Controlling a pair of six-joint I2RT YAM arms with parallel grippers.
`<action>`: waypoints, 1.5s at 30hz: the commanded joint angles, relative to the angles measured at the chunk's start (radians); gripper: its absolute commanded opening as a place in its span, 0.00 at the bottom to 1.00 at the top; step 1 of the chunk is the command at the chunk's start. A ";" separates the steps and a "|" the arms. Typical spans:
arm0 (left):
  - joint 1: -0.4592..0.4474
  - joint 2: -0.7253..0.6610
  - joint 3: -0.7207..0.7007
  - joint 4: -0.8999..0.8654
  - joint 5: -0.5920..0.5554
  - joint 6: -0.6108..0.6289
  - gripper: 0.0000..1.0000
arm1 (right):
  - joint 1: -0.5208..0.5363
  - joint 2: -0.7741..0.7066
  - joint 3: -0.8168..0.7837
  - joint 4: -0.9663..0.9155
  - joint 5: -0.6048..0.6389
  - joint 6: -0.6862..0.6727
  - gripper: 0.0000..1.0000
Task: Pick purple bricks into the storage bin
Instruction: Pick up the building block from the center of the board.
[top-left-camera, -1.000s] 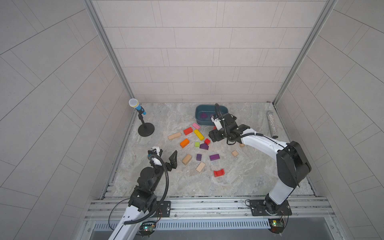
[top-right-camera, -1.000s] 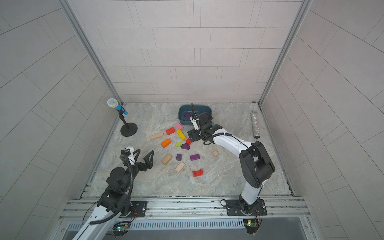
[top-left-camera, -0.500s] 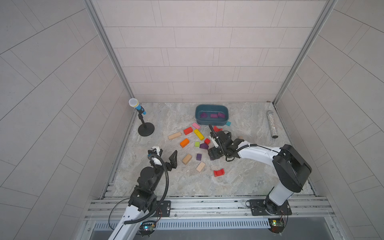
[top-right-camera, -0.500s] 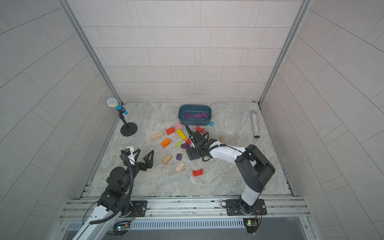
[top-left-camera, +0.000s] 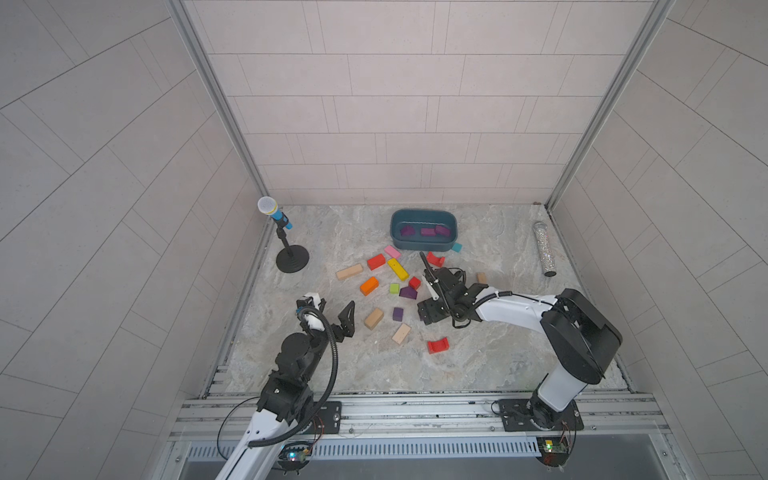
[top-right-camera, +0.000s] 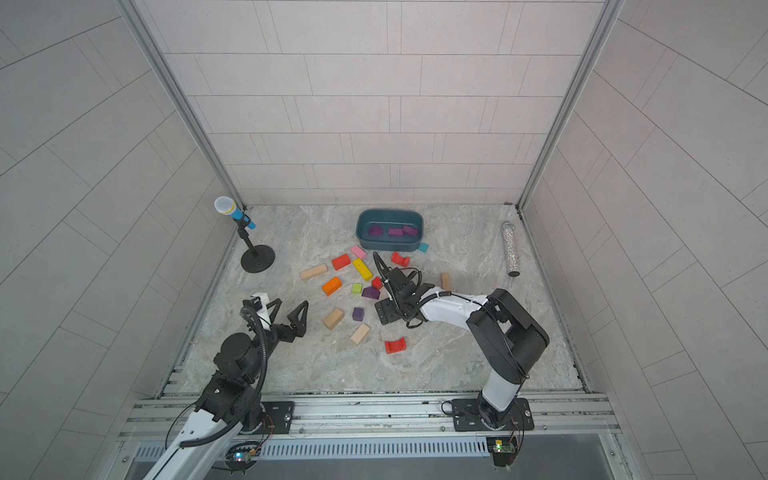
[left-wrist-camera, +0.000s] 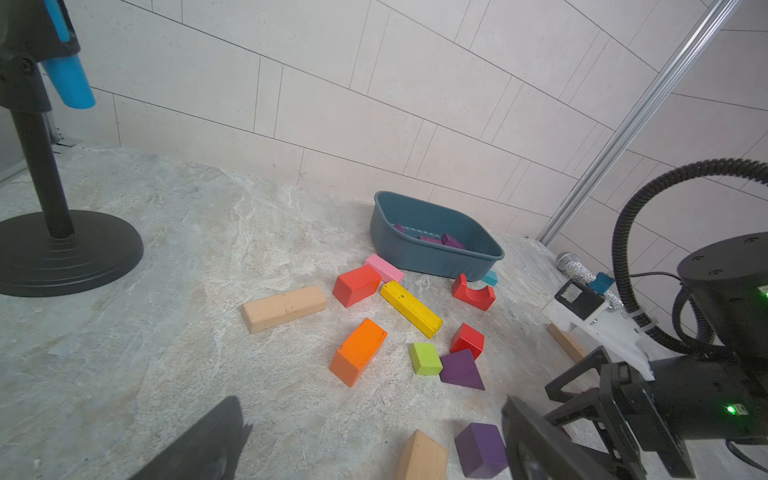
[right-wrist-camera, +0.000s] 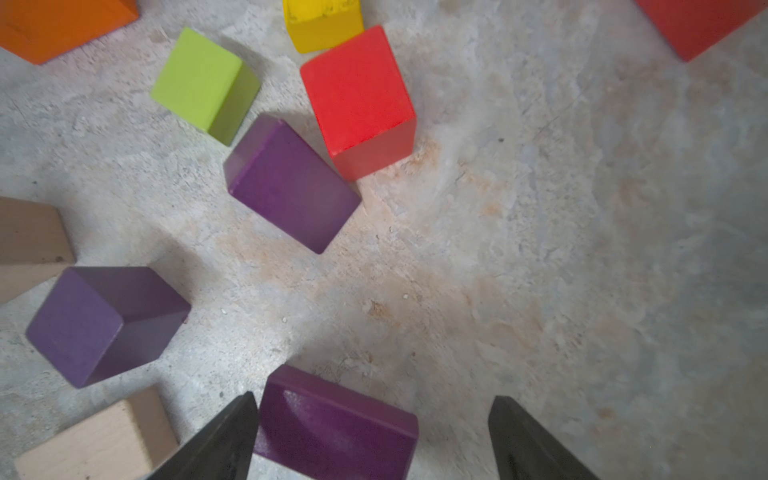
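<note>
- Purple bricks (top-left-camera: 427, 232) (top-right-camera: 395, 232), in both top views: three lie inside the storage bin (top-left-camera: 424, 212) (top-right-camera: 388, 212), which stands at the 12 o'clock edge of the table (top-left-camera: 498, 353), close to the back wall.
- Peaked purple brick (top-left-camera: 408, 293) (top-right-camera: 370, 293): on the table among the coloured blocks, at 10 o'clock of the right gripper (top-left-camera: 430, 311) (top-right-camera: 386, 311).
- Purple cube (top-left-camera: 398, 314) (top-right-camera: 358, 313): on the table at 9 o'clock of the right gripper, apart from it.
- Right gripper: low over the table at 6 o'clock of the bin and well apart from it. Its own body hides its fingers in these views.
- Left gripper (top-left-camera: 332, 308) (top-right-camera: 283, 309): at 9 o'clock of the block scatter, jaws spread wide, nothing between them.
- Left wrist view: the storage bin (left-wrist-camera: 436, 259) holds purple bricks, only partly seen over its wall. The peaked purple brick (left-wrist-camera: 459, 370) lies just beside a green cube (left-wrist-camera: 424, 358) and a red cube (left-wrist-camera: 467, 340). The purple cube (left-wrist-camera: 482, 449) sits beside a plain wooden block (left-wrist-camera: 422, 457).
- Right wrist view: a flat purple brick (right-wrist-camera: 332, 424) lies on the table between the right gripper's (right-wrist-camera: 374, 401) parted fingers. One finger (right-wrist-camera: 224, 440) is right against its side and the other stands well apart, so the brick is straddled, not clamped.
- Same view: the peaked purple brick (right-wrist-camera: 291, 183) and the purple cube (right-wrist-camera: 104, 324) lie beyond the fingers, untouched.
</note>
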 joint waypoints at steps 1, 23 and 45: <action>-0.003 0.001 -0.024 0.027 0.006 -0.006 1.00 | 0.004 0.000 0.002 0.008 -0.001 0.016 0.91; -0.003 0.014 -0.024 0.039 0.009 -0.005 1.00 | 0.015 0.017 -0.023 0.009 -0.016 0.044 0.85; -0.003 0.005 -0.024 0.031 0.011 -0.007 1.00 | 0.053 0.070 -0.030 -0.011 0.044 0.053 0.75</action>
